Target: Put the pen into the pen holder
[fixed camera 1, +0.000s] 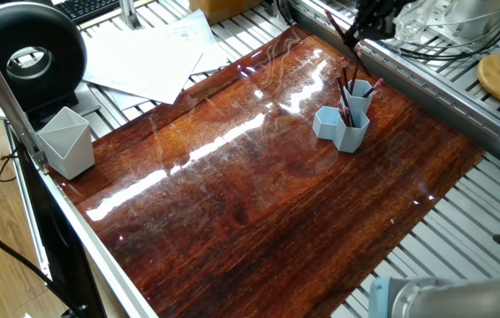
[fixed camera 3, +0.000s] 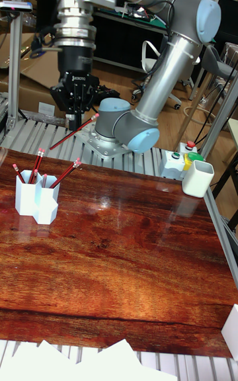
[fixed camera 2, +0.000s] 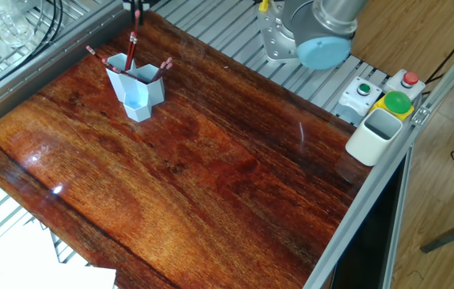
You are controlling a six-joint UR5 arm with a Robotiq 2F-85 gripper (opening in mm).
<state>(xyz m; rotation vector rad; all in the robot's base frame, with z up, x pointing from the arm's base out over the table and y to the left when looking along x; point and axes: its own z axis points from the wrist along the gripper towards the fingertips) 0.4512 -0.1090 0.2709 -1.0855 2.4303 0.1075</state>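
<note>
— Fingers [fixed camera 3: 70, 104] first: what are they doing?

— Closed on a pen [fixed camera 3: 74, 131], a red one with a pinkish end. The tall fixed view shows them pointing down with the pen pinched between their tips. It is tilted, with its upper end to the right and its lower end to the left.

— Is that pen touching the pen holder [fixed camera 3: 36, 199]?

— No. It hangs in the air, clear of the holder, higher and a little to the right in the tall fixed view. In the other fixed view the fingers are cut off by the top edge of the picture, just beyond the holder [fixed camera 2: 135, 84].

— Where does the holder stand?

— Upright on the worktop [fixed camera 3: 132, 255], near one corner of the dark red wooden surface. It is light blue, made of joined hexagonal tubes of differing heights.

— Anything in it?

— Several red pens [fixed camera 3: 36, 164], leaning apart from one another.

— And farther out?

— A white rectangular cup [fixed camera 2: 375, 136] sits at the worktop's edge, well apart from the holder, just beside a box of coloured buttons [fixed camera 2: 387, 95]. A pale grey angular cup [fixed camera 1: 64, 141] stands at another corner. Loose papers [fixed camera 1: 144, 57] lie past the wood near it.
</note>
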